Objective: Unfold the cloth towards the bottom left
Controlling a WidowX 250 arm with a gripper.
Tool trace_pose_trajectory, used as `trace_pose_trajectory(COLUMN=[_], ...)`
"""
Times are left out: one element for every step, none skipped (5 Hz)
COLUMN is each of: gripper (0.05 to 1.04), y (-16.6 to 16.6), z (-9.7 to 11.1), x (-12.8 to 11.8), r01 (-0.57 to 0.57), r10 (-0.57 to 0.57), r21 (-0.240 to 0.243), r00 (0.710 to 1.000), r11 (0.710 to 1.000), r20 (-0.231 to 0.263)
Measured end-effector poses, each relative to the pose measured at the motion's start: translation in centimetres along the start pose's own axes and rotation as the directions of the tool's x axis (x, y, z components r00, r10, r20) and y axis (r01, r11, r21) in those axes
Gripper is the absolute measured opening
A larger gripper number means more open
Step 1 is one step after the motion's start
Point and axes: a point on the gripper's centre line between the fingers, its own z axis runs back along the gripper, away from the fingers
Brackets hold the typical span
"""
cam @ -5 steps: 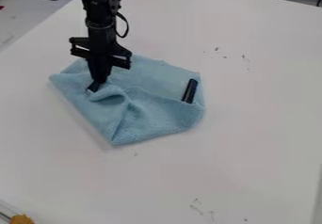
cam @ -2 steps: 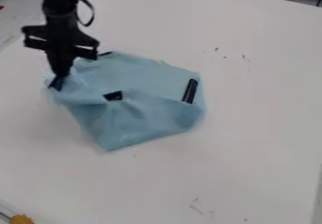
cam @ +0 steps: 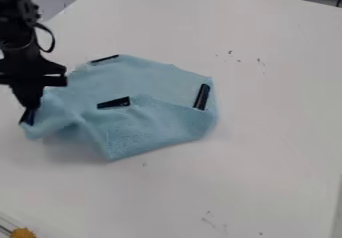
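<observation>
While the gripper (cam: 28, 116) holds its corner tightly closed, the cloth (cam: 147, 82) lies long sideways, pointing to the table's (cam: 267, 162) left edge.

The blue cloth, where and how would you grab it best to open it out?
Probably pinch the cloth from above by its left corner: that corner juts out as a narrow flap, and the gripper has hold of it there.

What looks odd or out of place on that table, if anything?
The blue cloth looks askew: it lies crumpled and partly folded, its left corner pulled out at the gripper. Three black strips show on it, their purpose unclear. Small dark marks dot the white table; I can't tell whether they are scuffs or dirt.
</observation>
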Motion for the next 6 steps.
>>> trace_pose_trajectory(gripper=[0.058, 0.081, 0.241, 0.516, 0.829, 1.014], y=[1.4, 1.9, 2.2, 2.2, 2.2, 2.7], z=[-0.8, -1.2, -1.5, -1.7, -2.0, -1.2], x=[-1.2, -2.2, -3.0, -3.7, -5.1, -5.8], r01=[-0.049, -0.075, -0.112, -0.145, -0.194, -0.239], r10=[0.049, 0.075, 0.111, 0.144, 0.195, 0.244], r21=[-0.006, -0.001, -0.006, -0.003, 0.013, 0.057], r00=[0.999, 0.996, 0.992, 0.986, 0.973, 0.964], r11=[0.999, 0.997, 0.994, 0.989, 0.981, 0.969], r20=[-0.022, -0.046, -0.063, -0.087, -0.124, -0.107])
